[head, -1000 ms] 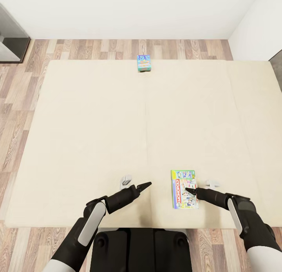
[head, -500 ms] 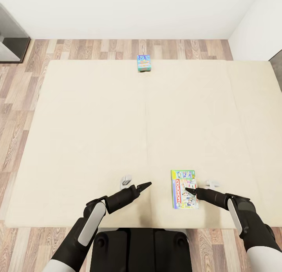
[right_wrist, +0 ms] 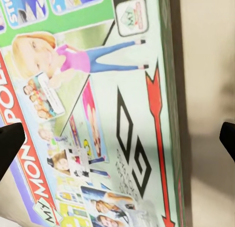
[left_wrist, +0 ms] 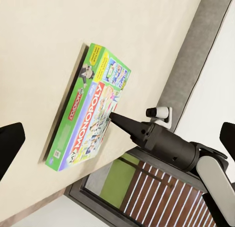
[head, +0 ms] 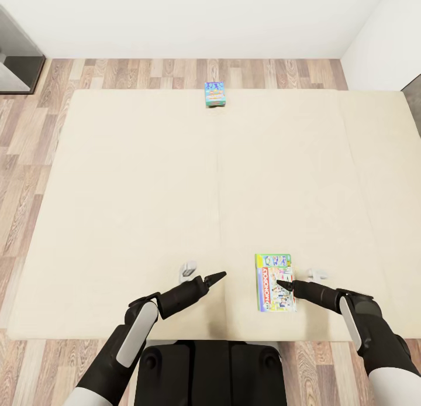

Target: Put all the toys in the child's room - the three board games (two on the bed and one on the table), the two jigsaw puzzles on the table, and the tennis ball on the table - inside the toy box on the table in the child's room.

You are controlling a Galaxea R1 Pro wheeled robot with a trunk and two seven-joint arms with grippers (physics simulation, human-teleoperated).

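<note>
Two board games, one bed, two end effectors.

Two board games are counted on one bed [head: 146,189]: one green Monopoly box [head: 274,282] near the close edge and one smaller blue box [head: 214,94] at the far edge. Two arms are seen, each ending in one end effector: the left end effector [head: 217,275] and the right end effector [head: 282,285].

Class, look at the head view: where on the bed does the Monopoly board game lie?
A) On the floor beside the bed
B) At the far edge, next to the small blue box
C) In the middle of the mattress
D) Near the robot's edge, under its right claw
D: the Monopoly board game lies flat near the bed's close edge, with the right claw over it, far from the small blue box.
</note>
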